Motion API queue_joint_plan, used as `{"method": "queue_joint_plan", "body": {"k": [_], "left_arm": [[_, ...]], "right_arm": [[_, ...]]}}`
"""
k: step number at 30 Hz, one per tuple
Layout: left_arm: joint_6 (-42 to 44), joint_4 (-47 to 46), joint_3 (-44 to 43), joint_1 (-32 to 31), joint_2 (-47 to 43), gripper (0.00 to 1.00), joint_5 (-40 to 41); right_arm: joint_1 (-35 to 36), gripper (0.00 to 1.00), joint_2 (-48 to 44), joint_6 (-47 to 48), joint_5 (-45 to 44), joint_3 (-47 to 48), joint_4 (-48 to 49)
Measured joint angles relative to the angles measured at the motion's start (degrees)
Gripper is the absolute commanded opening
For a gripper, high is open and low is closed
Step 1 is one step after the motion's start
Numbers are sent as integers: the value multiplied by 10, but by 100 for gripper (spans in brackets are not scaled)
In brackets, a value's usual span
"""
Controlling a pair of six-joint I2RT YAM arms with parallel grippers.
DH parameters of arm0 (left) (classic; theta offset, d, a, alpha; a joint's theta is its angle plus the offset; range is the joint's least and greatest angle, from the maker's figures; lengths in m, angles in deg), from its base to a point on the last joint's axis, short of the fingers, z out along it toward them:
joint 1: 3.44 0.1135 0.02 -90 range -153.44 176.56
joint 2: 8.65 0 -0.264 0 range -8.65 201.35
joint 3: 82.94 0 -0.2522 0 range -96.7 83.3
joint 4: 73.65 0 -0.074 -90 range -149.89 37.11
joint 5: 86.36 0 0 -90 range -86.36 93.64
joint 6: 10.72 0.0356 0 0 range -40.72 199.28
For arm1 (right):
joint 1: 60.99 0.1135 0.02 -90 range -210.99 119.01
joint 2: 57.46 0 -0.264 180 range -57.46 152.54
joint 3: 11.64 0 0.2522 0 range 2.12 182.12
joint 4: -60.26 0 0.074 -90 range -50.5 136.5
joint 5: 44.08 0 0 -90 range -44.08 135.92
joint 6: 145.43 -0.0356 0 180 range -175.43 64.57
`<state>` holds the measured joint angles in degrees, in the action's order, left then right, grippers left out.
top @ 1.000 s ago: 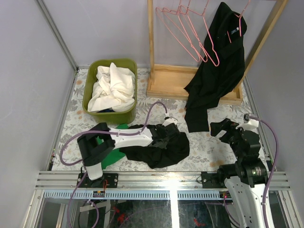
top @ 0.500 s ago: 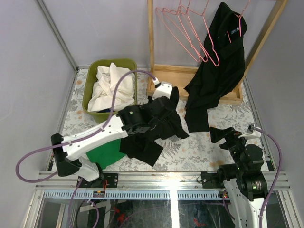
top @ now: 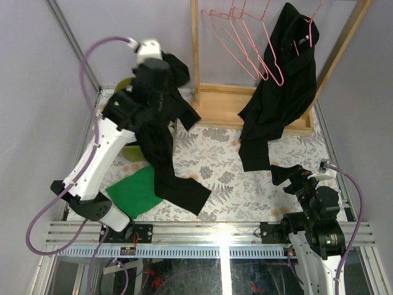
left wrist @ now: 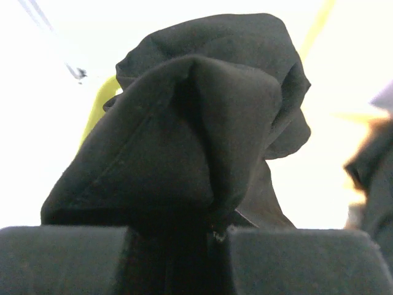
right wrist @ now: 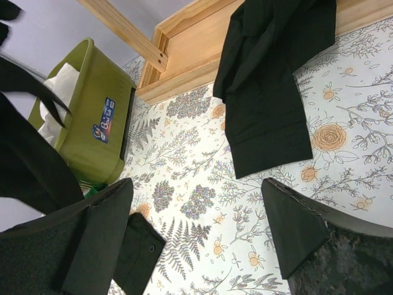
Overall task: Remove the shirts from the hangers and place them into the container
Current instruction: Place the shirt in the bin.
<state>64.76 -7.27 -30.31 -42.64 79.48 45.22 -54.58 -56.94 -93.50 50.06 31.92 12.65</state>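
Left arm [top: 101,147] reaches high, tool [top: 163,66] clutching black shirt [top: 163,147].

I see one black shirt [top: 161,138] hanging high, bunched at the top, tail trailing low by the olive container [right wrist: 80,141]. A crumpled white shirt [right wrist: 60,86] lies inside. The second black shirt [top: 279,92] hangs draped among the pink hangers [top: 242,43], the others bare.

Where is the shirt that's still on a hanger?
Top view, upper right: the black shirt hangs from a pink hanger on the wooden rack, right of the bare hangers.
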Motion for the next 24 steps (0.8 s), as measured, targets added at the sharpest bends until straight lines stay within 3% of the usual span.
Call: {"method": "queue_joint_plan", "body": {"k": [4, 7, 17, 24], "left_arm": [[21, -13, -84, 111, 26, 0, -2], [26, -22, -104, 157, 45, 0, -2], [23, -42, -10, 237, 117, 0, -76], [3, -62, 1, 311, 293, 8, -230]], "right_arm": [[0, 93, 0, 0, 0, 0, 0], [0, 93, 0, 0, 0, 0, 0], [0, 93, 0, 0, 0, 0, 0], [0, 93, 0, 0, -1, -3, 4]]}}
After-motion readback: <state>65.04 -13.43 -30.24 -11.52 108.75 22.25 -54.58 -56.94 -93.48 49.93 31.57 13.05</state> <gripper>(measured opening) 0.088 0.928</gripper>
